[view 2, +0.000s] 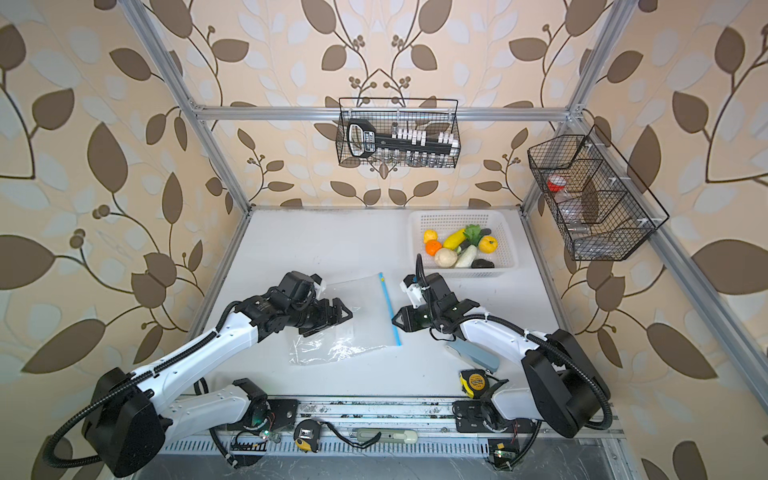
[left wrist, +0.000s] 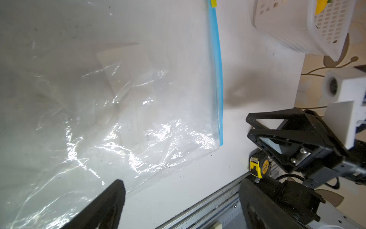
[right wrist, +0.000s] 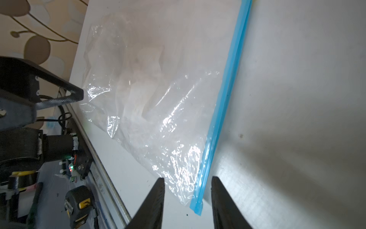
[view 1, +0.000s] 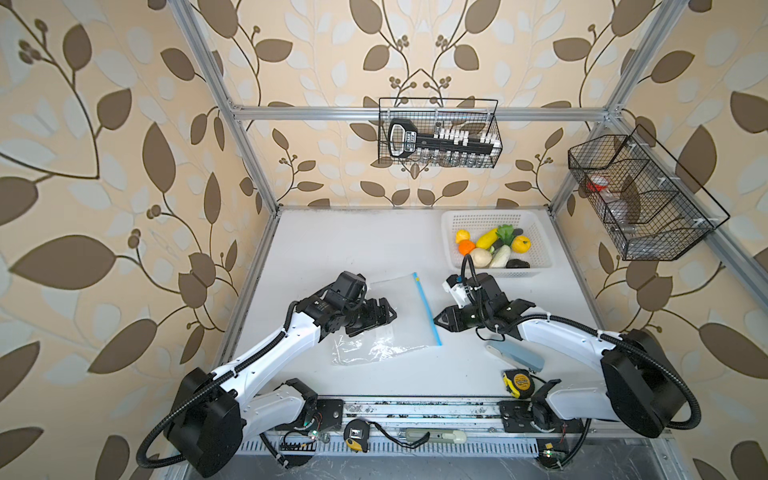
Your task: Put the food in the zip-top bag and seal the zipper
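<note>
Above the clear crinkly plastic bag [view 1: 405, 305] my left gripper [left wrist: 182, 183] gapes wide, hiding its far edge; my right gripper [right wrist: 188, 178] hangs part-open at the light-blue zipper strip [view 1: 426, 309]; white tabletop [view 1: 353, 249], leaf-papered walls [view 1: 124, 166].

You, note clutter, placed from right gripper [view 1: 439, 321]:
- blue-grey case [view 1: 517, 356] near it, front-edge side
- tape measure [view 1: 518, 383] just beyond case, further from it
- white perforated basket [view 1: 494, 216] near, back-wall side
- wire basket [view 1: 383, 137] high on back wall, well apart
- second wire basket [view 1: 648, 245] on right wall
- another tape measure [view 1: 356, 435] on front rail
</note>
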Robot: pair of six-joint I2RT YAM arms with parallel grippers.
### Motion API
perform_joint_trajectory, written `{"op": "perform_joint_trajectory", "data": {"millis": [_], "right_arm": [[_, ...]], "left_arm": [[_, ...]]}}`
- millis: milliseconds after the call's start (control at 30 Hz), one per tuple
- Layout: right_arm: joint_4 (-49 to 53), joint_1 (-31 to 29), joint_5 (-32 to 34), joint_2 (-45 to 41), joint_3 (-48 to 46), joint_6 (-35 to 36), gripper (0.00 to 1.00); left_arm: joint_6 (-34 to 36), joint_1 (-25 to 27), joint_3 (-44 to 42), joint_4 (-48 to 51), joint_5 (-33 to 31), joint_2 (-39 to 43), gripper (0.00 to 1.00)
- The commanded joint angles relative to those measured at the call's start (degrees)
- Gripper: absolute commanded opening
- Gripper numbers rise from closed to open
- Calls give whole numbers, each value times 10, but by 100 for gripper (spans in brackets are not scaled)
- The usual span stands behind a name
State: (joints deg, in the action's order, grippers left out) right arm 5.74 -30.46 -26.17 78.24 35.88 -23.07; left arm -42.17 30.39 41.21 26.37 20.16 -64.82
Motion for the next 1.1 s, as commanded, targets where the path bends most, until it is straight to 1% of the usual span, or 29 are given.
{"op": "perform_joint_trajectory", "data": {"millis": [0,167,367,600,700,767,1067], "right_arm": [[-98,30,-87,19,-15,-15,39],[-155,52,-115,54,-37,-28,39],[-197,54,-116,100,-39,-42,39],[-215,51,-114,130,-41,-47,38],[-216,48,-111,139,-39,-46,37],[-214,48,-107,141,-39,-44,37],[-217,35,-113,160,-30,-49,32]], "left_arm": [[-15,7,-8,-60,5,-22,90],[-15,7,-13,-88,9,-69,89],[-18,13,4,-125,22,-122,88],[-19,17,-4,-157,36,-166,87],[-20,18,-7,-161,36,-172,87],[-19,18,-9,-162,35,-192,86],[-19,18,-25,-168,29,-204,86]]}}
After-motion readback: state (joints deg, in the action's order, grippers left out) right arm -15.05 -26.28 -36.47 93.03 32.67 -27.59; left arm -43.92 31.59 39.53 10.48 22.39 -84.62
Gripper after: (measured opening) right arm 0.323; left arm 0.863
